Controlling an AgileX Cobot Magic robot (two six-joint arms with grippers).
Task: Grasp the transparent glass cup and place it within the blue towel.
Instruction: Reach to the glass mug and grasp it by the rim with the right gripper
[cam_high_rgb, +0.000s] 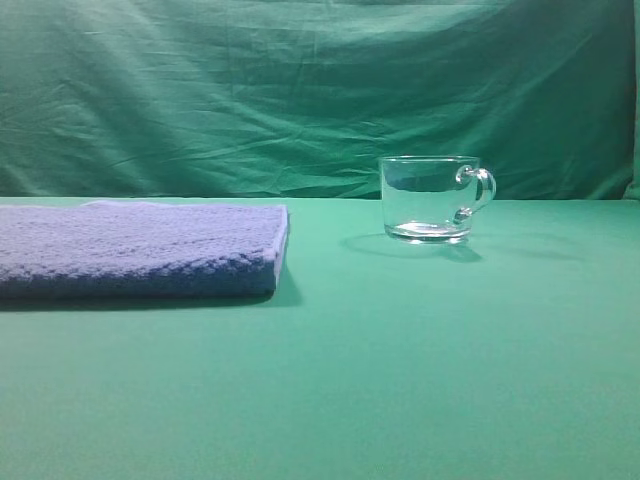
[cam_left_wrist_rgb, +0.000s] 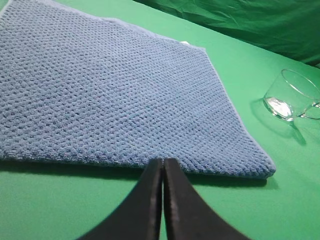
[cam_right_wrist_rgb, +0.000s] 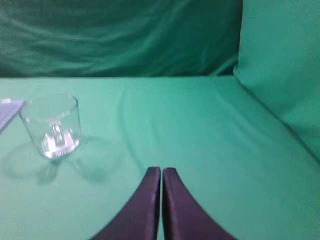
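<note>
Both grippers, left (cam_left_wrist_rgb: 162, 162) and right (cam_right_wrist_rgb: 161, 171), are sitting pinched closed, holding nothing. One glass cup (cam_high_rgb: 433, 198) is standing near the table's (cam_high_rgb: 400, 350) back edge; one blue towel (cam_high_rgb: 140, 248) is lying leftward, partly cut off.

Even, soft light from above; the transparent glass cup (cam_high_rgb: 431, 199) casts faint double shadows on the counter (cam_high_rgb: 420, 350) to its left and right. Small glints mark its base. The right wrist view is hazy, slightly out of focus
</note>
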